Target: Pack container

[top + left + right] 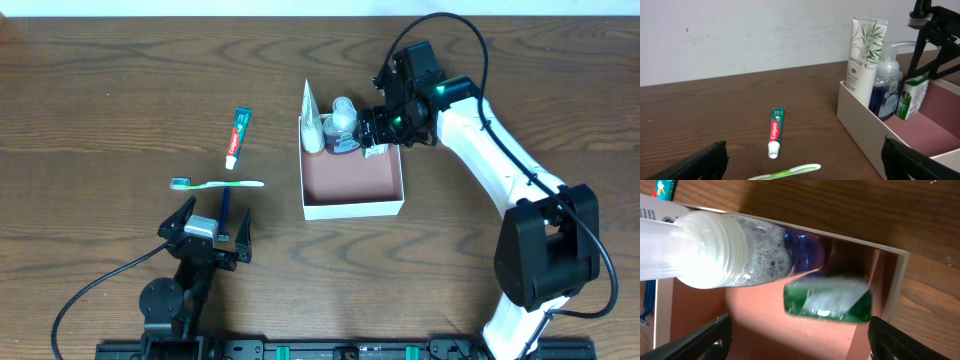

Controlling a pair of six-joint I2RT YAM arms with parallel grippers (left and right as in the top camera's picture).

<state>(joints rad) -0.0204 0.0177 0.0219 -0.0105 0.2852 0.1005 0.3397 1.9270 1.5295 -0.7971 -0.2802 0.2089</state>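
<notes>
The container (355,209) is a white-walled box with a reddish-brown bottom, right of centre. Along its far wall stand a Pantene tube (312,120), a clear pump bottle (343,118) and a small green-and-white pack (375,150). My right gripper (385,135) hovers over the far right corner, open, with the green pack (827,300) free below its jaws (800,340). My left gripper (212,218) is open near the front left. A toothpaste tube (238,136) and a green toothbrush (215,184) lie on the table beyond it.
A thin blue item (224,205) lies on the table below the left gripper's fingers, untouched. In the left wrist view the toothpaste (775,132) and toothbrush (785,172) lie left of the container wall (860,125). The container's near half shows bare bottom (350,180).
</notes>
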